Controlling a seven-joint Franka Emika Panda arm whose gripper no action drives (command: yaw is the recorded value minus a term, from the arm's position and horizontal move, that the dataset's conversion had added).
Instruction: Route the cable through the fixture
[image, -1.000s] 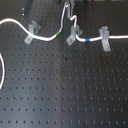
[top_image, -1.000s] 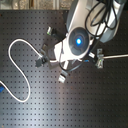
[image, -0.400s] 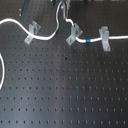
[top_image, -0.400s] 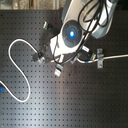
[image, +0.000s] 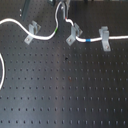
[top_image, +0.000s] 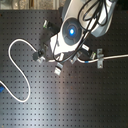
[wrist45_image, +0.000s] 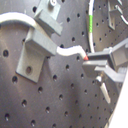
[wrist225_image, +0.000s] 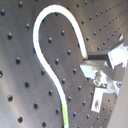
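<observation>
The white cable (image: 47, 37) runs from the first exterior view's left through the left fixture (image: 33, 31), the middle fixture (image: 74, 35) and the right fixture (image: 105, 38). Its blue band (image: 86, 39) lies between the middle and right fixtures. A stretch of cable rises from the middle fixture to my gripper (image: 64, 15) at the top edge. In the first wrist view the gripper (wrist45_image: 89, 59) is shut on the cable (wrist45_image: 70, 50) just past a grey fixture (wrist45_image: 35, 45). The green band (wrist45_image: 91, 22) shows behind, and again in the second wrist view (wrist225_image: 65, 117).
The black perforated board (image: 65, 90) fills the scene. In the second exterior view the arm (top_image: 71, 31) hides the gripper and part of the fixtures. A cable loop (top_image: 15, 60) lies at the second exterior view's left, with a small blue object (top_image: 2, 90) at the edge.
The gripper has moved away from the middle fixture toward the first exterior view's top, drawing cable with it. The arm has shifted toward the second exterior view's left.
</observation>
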